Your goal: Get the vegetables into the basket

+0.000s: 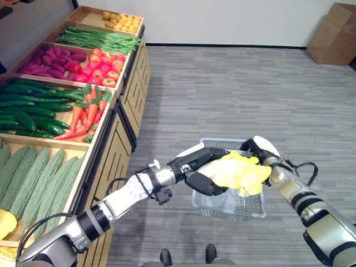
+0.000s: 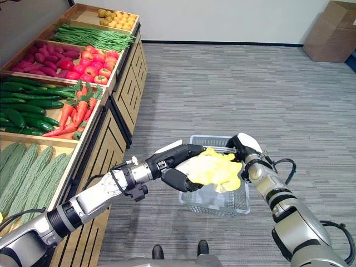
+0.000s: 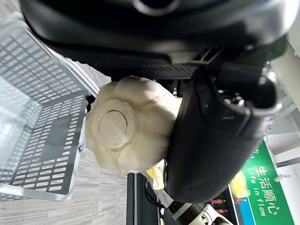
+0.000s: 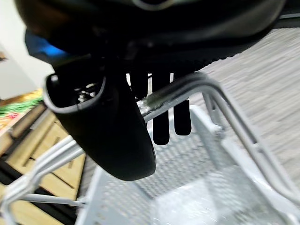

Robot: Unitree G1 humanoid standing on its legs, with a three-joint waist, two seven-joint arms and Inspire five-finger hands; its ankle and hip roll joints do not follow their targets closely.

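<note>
A yellow leafy cabbage (image 1: 240, 172) hangs above the grey mesh basket (image 1: 229, 209), held in my left hand (image 1: 199, 179), whose fingers curl under it. In the left wrist view the pale cabbage (image 3: 126, 131) shows its round stem end, pressed against my thumb (image 3: 211, 140), with the basket (image 3: 42, 108) beyond it. My right hand (image 1: 260, 149) holds the basket off the floor. In the right wrist view its fingers (image 4: 161, 122) are hooked round the metal handle (image 4: 187, 89).
A wooden produce stand (image 1: 119, 139) runs along the left, with cucumbers (image 1: 28, 114), carrots (image 1: 83, 117), red apples (image 1: 100, 69), green beans (image 1: 97, 39) and ridged gourds (image 1: 39, 178). A cardboard box (image 1: 334, 33) stands at the far right. Grey floor lies around the basket.
</note>
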